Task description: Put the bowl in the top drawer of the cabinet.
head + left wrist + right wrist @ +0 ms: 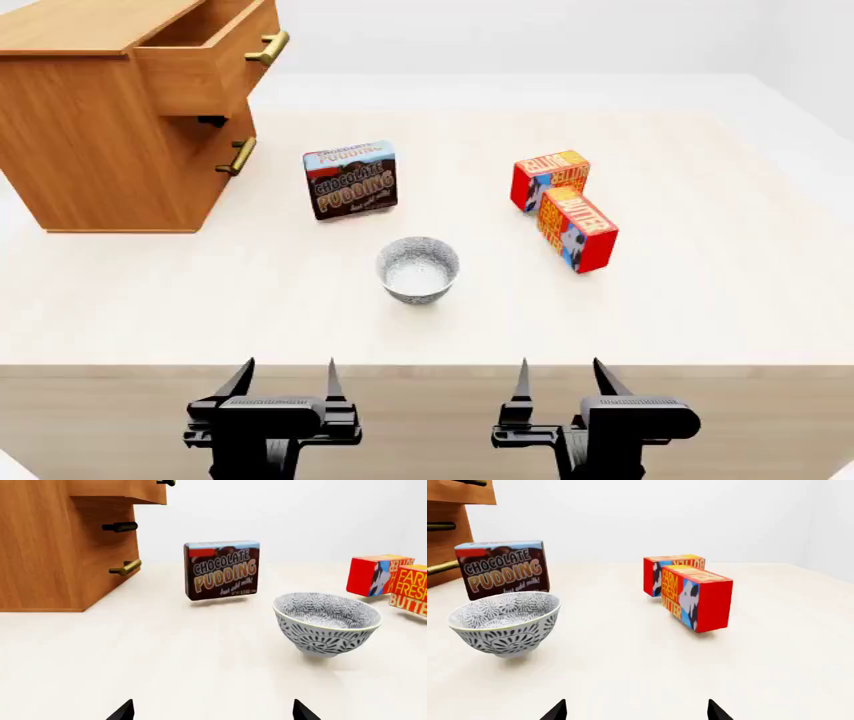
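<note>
The bowl (pixel 418 268) (pixel 327 622) (pixel 506 622), white with a grey-blue pattern, stands upright in the middle of the pale table (pixel 694 310). At the far left is the wooden cabinet (pixel 94 150) (pixel 47 550); its top drawer (pixel 214 55) is pulled out and open, while the lower drawer is pushed in. My left gripper (pixel 283 378) (pixel 213 715) and right gripper (pixel 561 378) (pixel 637 715) hover at the table's near edge, both open and empty, well short of the bowl.
A chocolate pudding box (pixel 351 180) (pixel 221 570) (pixel 502 569) stands upright between cabinet and bowl. Two red butter boxes (pixel 577 230) (pixel 549 177) (pixel 696 597) (pixel 387 577) lie right of the bowl. The lower drawer's brass handle (pixel 240 156) sticks out from the cabinet front.
</note>
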Controlling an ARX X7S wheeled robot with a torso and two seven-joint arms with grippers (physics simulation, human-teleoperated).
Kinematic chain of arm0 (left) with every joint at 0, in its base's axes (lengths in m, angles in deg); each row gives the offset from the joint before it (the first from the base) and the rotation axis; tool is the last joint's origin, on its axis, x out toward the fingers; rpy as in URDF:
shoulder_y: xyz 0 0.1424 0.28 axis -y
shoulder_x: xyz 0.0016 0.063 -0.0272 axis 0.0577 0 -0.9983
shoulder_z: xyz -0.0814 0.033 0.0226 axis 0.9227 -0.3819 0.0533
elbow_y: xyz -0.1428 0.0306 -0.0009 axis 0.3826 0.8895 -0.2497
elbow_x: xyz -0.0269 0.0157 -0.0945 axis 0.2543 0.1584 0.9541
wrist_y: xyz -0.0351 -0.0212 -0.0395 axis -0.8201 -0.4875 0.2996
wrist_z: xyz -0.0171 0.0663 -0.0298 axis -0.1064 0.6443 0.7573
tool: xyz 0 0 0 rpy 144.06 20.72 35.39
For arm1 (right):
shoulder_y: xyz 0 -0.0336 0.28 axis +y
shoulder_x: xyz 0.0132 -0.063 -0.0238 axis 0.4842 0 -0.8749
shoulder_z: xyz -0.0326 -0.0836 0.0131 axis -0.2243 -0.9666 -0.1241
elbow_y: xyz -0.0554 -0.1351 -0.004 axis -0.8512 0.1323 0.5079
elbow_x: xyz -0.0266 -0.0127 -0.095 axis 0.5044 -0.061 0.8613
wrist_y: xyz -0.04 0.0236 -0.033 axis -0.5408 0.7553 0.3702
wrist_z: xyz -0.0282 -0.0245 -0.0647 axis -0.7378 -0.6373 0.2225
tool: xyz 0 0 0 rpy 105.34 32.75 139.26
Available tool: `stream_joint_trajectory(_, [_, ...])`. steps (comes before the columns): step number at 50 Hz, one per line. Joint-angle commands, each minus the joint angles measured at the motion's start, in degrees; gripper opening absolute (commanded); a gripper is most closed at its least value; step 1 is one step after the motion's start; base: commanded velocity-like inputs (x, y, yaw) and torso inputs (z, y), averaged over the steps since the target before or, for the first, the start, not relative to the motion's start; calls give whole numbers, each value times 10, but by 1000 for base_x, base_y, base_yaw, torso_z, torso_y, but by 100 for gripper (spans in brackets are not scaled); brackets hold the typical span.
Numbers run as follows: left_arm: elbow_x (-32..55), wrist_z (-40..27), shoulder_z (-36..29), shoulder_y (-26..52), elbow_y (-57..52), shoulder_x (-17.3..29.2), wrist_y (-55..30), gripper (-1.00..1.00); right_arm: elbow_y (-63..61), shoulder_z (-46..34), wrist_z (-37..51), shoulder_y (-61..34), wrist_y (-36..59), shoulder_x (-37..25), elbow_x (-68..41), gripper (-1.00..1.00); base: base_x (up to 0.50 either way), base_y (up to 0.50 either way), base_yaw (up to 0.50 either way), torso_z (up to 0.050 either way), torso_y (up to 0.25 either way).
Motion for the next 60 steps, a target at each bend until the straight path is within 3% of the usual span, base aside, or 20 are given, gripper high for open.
stream_joint_trajectory(1, [12,-12,-8,-1,-5,8,0,100,-4,-11,10,2,1,-9,-11,100,0,0,0,0,0])
stream_joint_trajectory(11, [53,-16,-21,-12,-21,29,5,100,-18,-30,40,12,5,-27,-15,100,0,0,0,2,0])
stream_joint_trajectory(20, [57,-9,-38,-9,-31,46,16,100,-19,-37,59,11,10,-36,-17,100,0,0,0,48,4])
stream_joint_trajectory(29, [91,3,-44,46,-92,71,-108,100,-109,-42,71,-16,107,-59,-5,100,0,0,0,50,0])
stream_joint_trajectory(43, [138,-8,-38,207,-154,99,-307,100,-263,-11,49,-138,361,-93,-60,100,0,0,0,50,0])
stream_joint_trajectory(60, [188,-37,-13,524,-104,108,-561,100,-357,-17,41,-390,674,-148,-94,100,0,13,0,50,0])
